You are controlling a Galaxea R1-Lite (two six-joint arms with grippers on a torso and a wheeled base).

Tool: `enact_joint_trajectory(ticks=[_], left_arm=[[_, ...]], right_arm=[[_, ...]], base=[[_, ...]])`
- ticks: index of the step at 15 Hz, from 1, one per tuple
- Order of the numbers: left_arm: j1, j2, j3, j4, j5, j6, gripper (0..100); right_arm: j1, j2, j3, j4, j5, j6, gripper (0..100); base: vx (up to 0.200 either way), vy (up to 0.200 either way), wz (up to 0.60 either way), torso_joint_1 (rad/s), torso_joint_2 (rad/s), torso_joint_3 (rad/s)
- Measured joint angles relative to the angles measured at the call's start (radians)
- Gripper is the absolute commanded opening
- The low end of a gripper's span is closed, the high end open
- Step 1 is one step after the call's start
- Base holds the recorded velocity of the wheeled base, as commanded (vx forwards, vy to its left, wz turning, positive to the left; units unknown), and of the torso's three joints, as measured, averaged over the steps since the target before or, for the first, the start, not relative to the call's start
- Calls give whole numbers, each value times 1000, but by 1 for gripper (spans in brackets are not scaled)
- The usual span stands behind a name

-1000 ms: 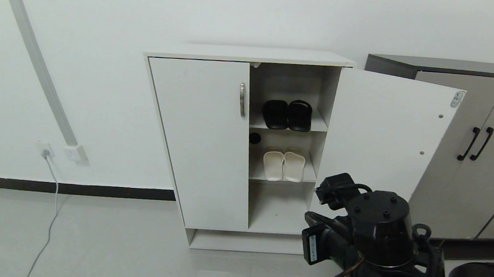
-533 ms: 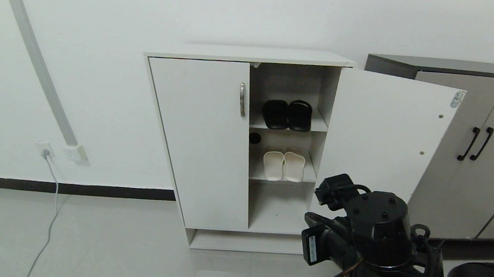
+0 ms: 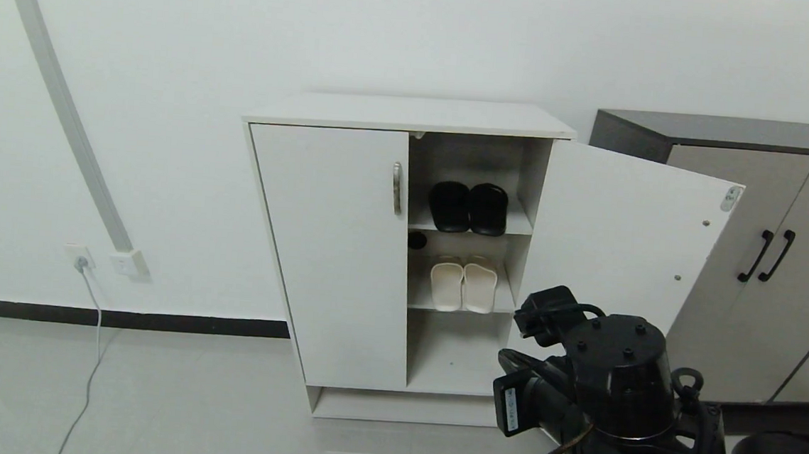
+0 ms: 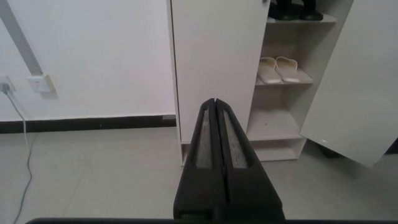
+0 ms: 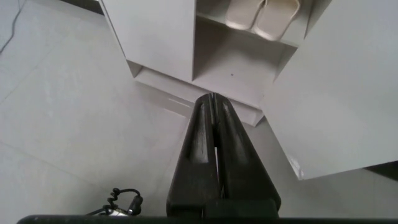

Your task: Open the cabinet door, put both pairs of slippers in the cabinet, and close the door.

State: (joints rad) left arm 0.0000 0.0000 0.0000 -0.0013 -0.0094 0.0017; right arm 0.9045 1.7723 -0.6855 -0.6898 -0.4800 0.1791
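1. Both pairs are in the cabinet [image 3: 412,113]: black slippers [image 3: 468,207] on the upper shelf, white slippers [image 3: 463,286] on the shelf below, each pair side by side w/ toes pointing in. I judge that only the closing is left.
2. My left gripper [image 4: 214,101] is clenched on nothing, fingers pressed together. Right gripper [image 5: 214,96] is the same: closed, empty.
3. The thing that counts now is the open right door [image 3: 624,242]. It's hinged at the cabinet's right side and swung out to the right and toward me. Its inner face is turned my way and its free edge is the nearest part.
4. The door's long axis is vertical, and so is the free edge. It's a tall flat panel, not something to pinch.
5. My right arm is low on the right, near the door's bottom corner, so it's the nearer one. The left gripper looks across open floor at the closed left door [image 3: 331,250], well apart from the open one.
6. My guess: the right fingers need to get round the free edge to the outer face, on the grey cabinet [image 3: 766,245] side, then sweep left and away from me.
7. Risk: the gap btwn door and grey cabinet looks tight.
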Motion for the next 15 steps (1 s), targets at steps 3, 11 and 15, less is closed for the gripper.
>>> enact_joint_trajectory(ticks=[3, 11, 15], left_arm=[[0, 0, 0, 0, 0, 0, 0], [0, 0, 0, 0, 0, 0, 0], [0, 0, 0, 0, 0, 0, 0]], right_arm=[[-1, 2, 3, -1, 0, -3, 0], [0, 13, 7, -1, 0, -2, 0], [0, 13, 11, -1, 0, -3, 0]], base=[[0, 0, 0, 107, -458, -349], [0, 0, 0, 160, -484, -324], [0, 0, 0, 199, -516, -316]])
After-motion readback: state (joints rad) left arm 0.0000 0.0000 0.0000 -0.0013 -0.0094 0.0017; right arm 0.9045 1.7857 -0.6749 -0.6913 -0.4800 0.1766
